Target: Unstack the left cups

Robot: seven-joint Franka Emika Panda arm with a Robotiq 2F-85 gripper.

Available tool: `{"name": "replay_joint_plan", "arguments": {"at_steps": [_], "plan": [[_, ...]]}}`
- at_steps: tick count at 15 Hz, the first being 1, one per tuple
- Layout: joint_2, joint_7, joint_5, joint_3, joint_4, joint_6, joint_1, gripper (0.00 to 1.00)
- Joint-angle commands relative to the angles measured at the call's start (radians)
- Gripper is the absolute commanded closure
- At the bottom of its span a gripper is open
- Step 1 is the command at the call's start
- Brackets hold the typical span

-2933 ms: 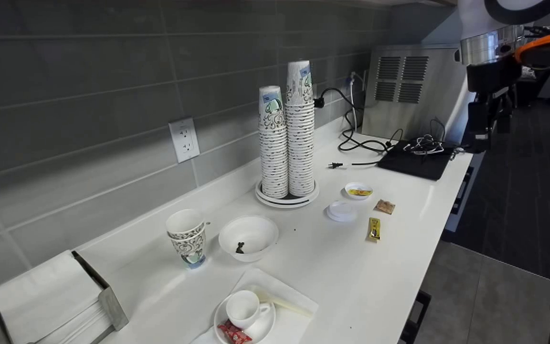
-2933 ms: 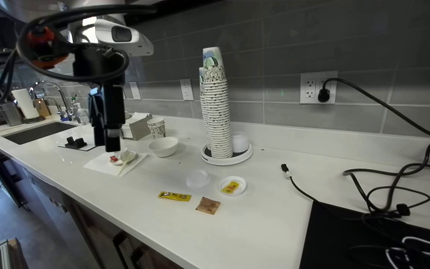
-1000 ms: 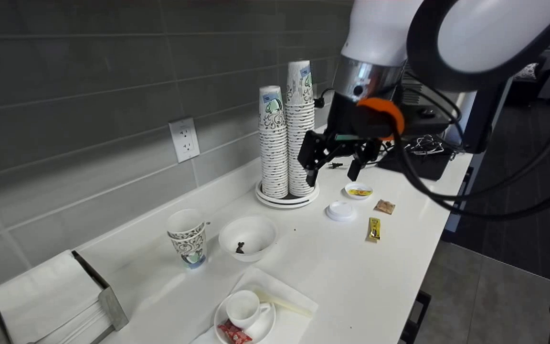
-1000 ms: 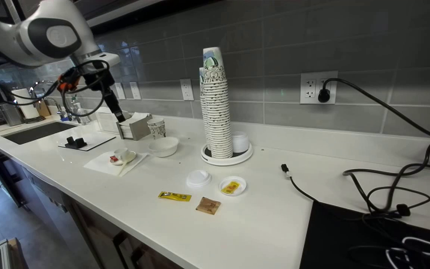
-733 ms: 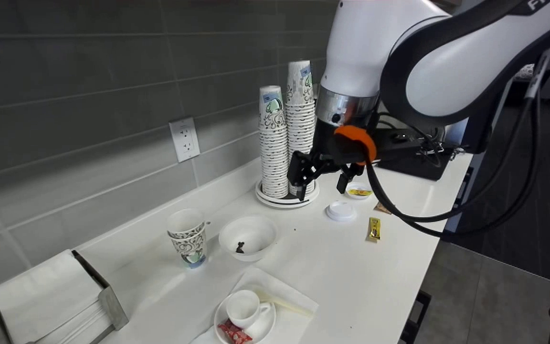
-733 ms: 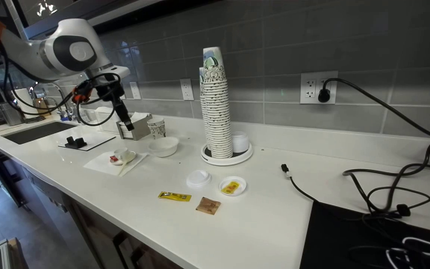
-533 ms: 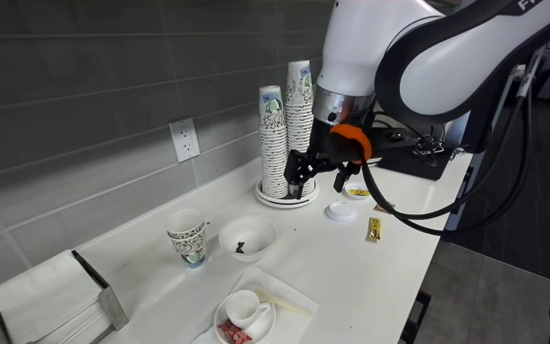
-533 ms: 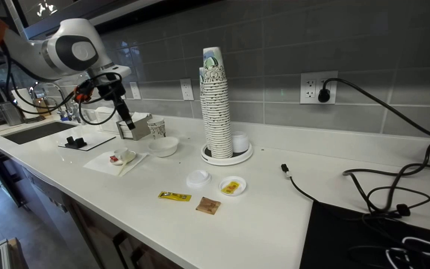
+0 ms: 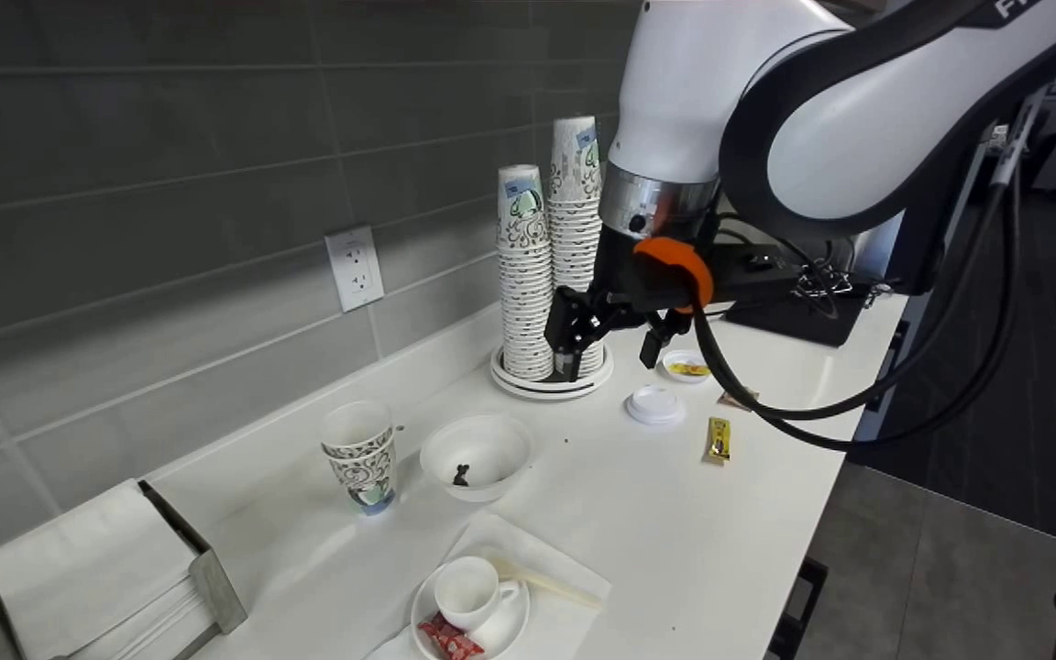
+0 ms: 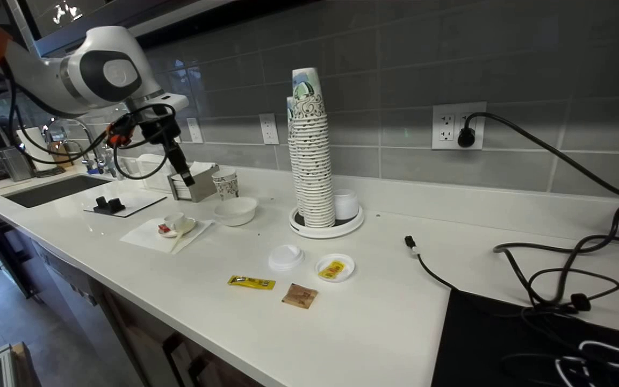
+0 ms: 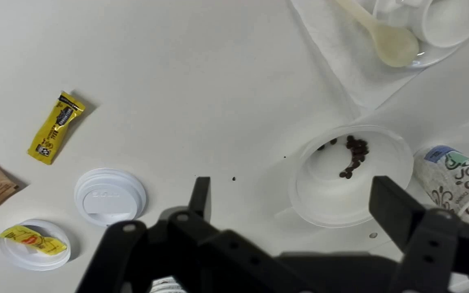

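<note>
Gripper (image 11: 291, 186) is wide apart, empty. For the cups (image 9: 364, 469), lower left in an exterior view, it should pinch just the upper rim imo.

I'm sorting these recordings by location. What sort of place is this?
Most likely a kitchen or break-room coffee counter, perhaps in an office. A sink is set into the white counter, two tall columns of stacked paper cups stand by the wall, and there is a napkin holder.
</note>
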Motion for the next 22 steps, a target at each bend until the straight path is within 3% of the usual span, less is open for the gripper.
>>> {"name": "replay_joint_plan", "arguments": {"at_steps": [1,4,8,18,20,22], "plan": [[0.033,0.031,-0.012,-0.035,0.038,-0.011,0.063,0.0],[0.095,0.021,0.041,-0.029,0.093,0.001,0.112,0.0],[0.229,0.159,0.019,-0.036,0.228,-0.006,0.183,0.0],[0.541,0.328,0.048,-0.168,0.596,0.068,0.305,0.0],[0.595,0.337,0.054,-0.187,0.659,0.082,0.323,0.26],[0.648,0.349,0.054,-0.207,0.724,0.083,0.344,0.41]]}}
